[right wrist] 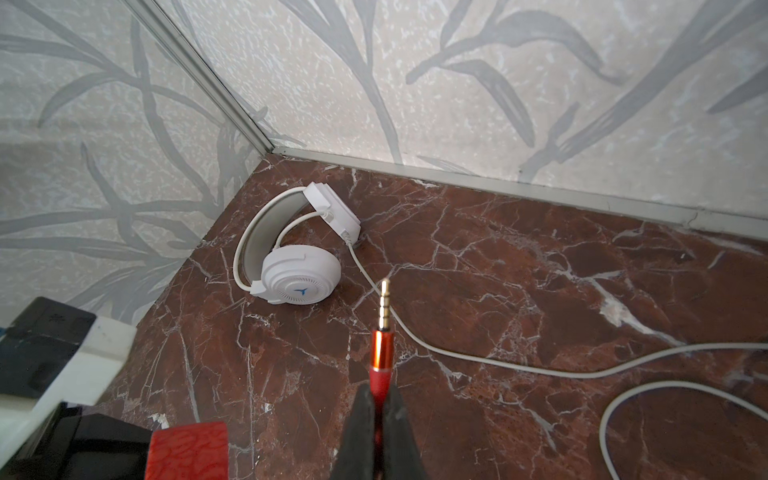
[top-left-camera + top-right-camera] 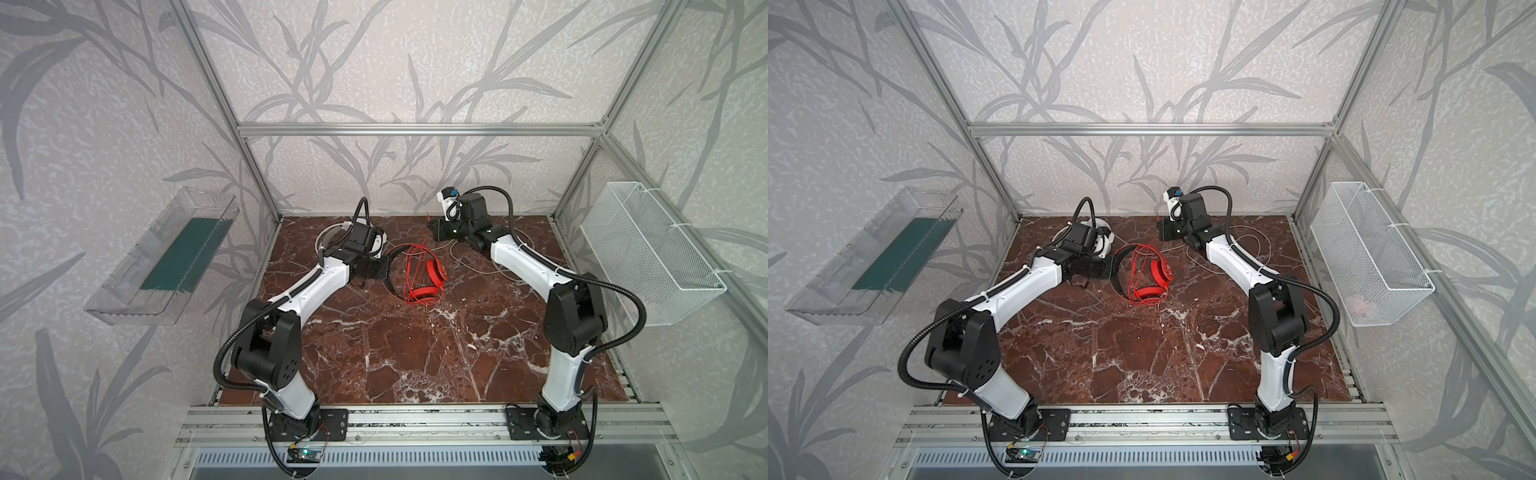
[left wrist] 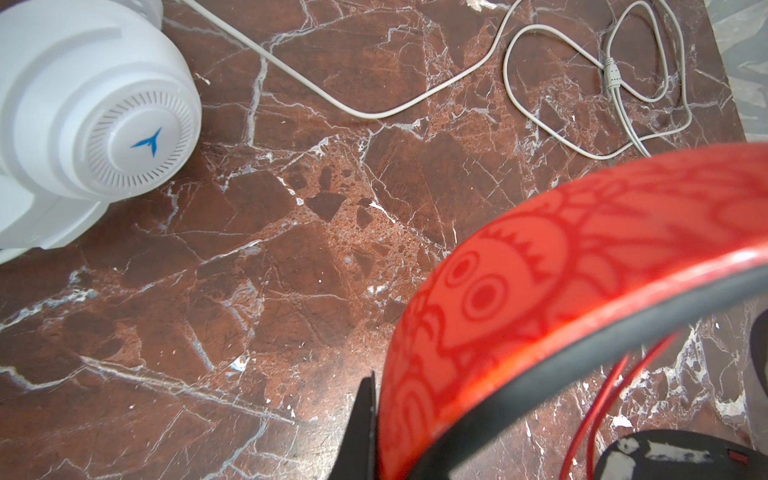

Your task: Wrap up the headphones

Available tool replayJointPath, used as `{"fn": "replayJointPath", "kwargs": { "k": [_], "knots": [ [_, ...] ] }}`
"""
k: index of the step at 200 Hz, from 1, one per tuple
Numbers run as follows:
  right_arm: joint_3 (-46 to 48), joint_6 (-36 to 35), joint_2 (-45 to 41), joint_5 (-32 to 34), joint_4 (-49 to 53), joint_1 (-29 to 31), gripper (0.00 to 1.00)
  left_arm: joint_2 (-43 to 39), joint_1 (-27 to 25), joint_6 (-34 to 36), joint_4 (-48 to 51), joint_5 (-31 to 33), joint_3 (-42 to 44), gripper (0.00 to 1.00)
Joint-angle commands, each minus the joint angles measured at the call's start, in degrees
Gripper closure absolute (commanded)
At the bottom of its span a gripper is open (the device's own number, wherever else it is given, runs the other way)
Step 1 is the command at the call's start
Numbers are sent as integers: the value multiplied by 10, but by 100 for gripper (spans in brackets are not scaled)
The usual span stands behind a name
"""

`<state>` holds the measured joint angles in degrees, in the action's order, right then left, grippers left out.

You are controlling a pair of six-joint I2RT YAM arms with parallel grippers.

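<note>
Red is what both arms grasp: our left gripper [image 2: 383, 266] is clenched on the headband of the red headphones [image 2: 420, 279], which stand near the middle of the marble table [image 2: 415, 357]; our right gripper [image 1: 380, 401] is pinched tight on the jack plug [image 1: 383, 320] of the thin red cable [image 2: 415, 266], raised toward the back wall; several loops of that cable already hang across the band and cups. To do this step well, we judge that the left should pin the band steady while the right holds a light tension on the plug end — enough that the loops do not slacken; the next turn should lie beside the others, not slip over a cup; little slack seems left, so tucking the plug looks close. The white headphones [image 1: 291, 266] lie in the far left corner, their white cable [image 1: 478, 361] sprawled loose across the back of the table — not yet wrapped. On the left wall a clear plastic bin [image 2: 124, 305] holds a dark green sheet [image 2: 183, 257]; on the right wall a white mesh basket [image 2: 1370, 257] holds something small and pale [image 2: 1363, 305] that we cannot make out.
</note>
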<state>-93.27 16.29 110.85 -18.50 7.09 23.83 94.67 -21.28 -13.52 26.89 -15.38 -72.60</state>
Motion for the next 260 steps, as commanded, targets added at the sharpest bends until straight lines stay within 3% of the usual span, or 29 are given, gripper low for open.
{"fn": "replayJointPath", "kwargs": {
  "k": [1,77,115,260],
  "knots": [
    [-19,33,11,-27,14,-11,100,-34,-2,0,-22,-30,5,100],
    [57,149,15,-112,-44,-26,100,-41,-2,1,-5,-40,7,100],
    [86,155,4,-119,-55,-33,90,-40,-1,2,3,-50,7,100],
    [155,183,-35,-152,-60,-41,69,-82,-2,-25,13,-47,69,100]
  ]
}}
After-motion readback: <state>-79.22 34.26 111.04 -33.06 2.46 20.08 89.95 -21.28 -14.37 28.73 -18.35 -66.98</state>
